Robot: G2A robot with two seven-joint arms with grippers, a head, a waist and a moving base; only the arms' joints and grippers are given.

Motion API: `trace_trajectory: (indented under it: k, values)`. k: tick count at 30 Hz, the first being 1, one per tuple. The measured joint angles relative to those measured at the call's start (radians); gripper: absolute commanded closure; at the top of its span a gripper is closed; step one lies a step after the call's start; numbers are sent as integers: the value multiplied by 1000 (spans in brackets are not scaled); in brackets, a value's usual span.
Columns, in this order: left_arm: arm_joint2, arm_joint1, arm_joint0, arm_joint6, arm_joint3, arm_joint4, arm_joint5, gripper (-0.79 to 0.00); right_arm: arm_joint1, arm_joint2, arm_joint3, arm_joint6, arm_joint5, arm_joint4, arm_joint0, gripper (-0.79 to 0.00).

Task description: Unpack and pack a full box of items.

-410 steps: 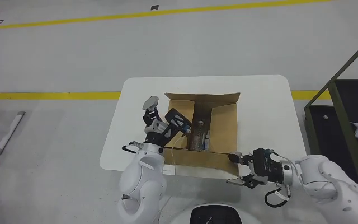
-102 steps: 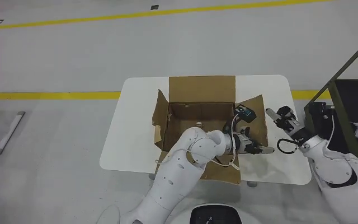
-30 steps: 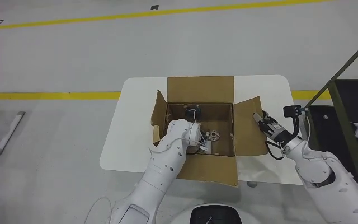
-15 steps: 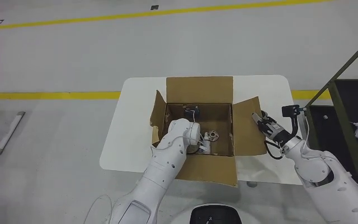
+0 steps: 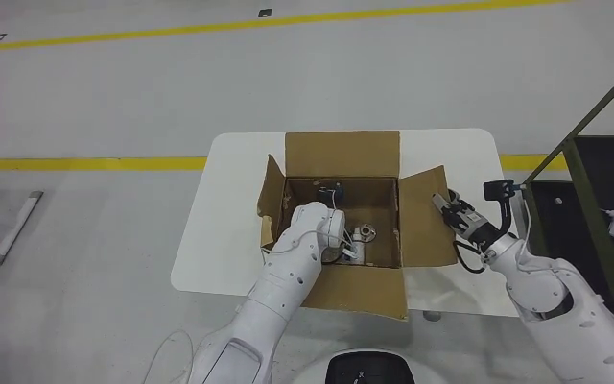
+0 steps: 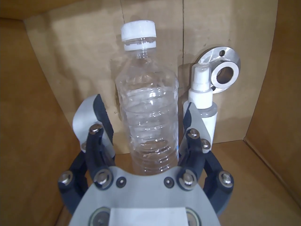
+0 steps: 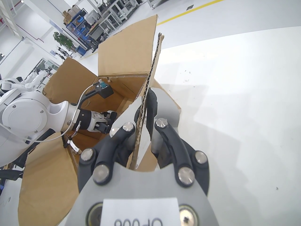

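Note:
An open cardboard box (image 5: pixel 345 154) stands on the white table (image 5: pixel 225 211). Inside it my left gripper (image 6: pixel 141 105) is open, one finger on each side of a clear plastic bottle (image 6: pixel 148 109) with a white cap. A thin gap shows at one finger (image 6: pixel 98 114). Beside the bottle lie a white spray bottle (image 6: pixel 203 99) and a metal flange (image 6: pixel 223 69). From above, the left arm hides the bottle, and the flange (image 5: pixel 366 231) shows on the box floor. My right gripper (image 7: pixel 144 110) is shut on the edge of the box's right flap (image 7: pixel 131 48), holding it tilted up (image 5: pixel 427 216).
The box walls (image 6: pixel 35 83) stand around the left gripper with room to spare. Bare table (image 7: pixel 235 83) lies to the right of the box. A dark metal rack (image 5: pixel 576 192) stands just past the table's right end.
Over the last second the left arm has shifted only slightly inside the box. The right gripper keeps hold of the flap in the same place.

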Motion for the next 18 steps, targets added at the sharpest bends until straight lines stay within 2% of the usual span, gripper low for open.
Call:
trace_trajectory:
  k: [1, 2, 13, 18]
  values:
    - [0, -1, -2, 2, 1, 0, 0, 0, 0, -1, 1, 1, 1, 1, 1, -606]
    - [-1, -1, -2, 4, 0, 0, 0, 0, 0, -1, 1, 2, 0, 2, 3, -785]
    - [-35, 16, 26, -23, -69, 35, -28, 0, 10, 68, -23, -37, -62, -9, -13, -785]
    - [-54, 22, 46, -31, -80, 29, -28, 0, 12, 86, -56, -41, -55, -20, -40, -785]
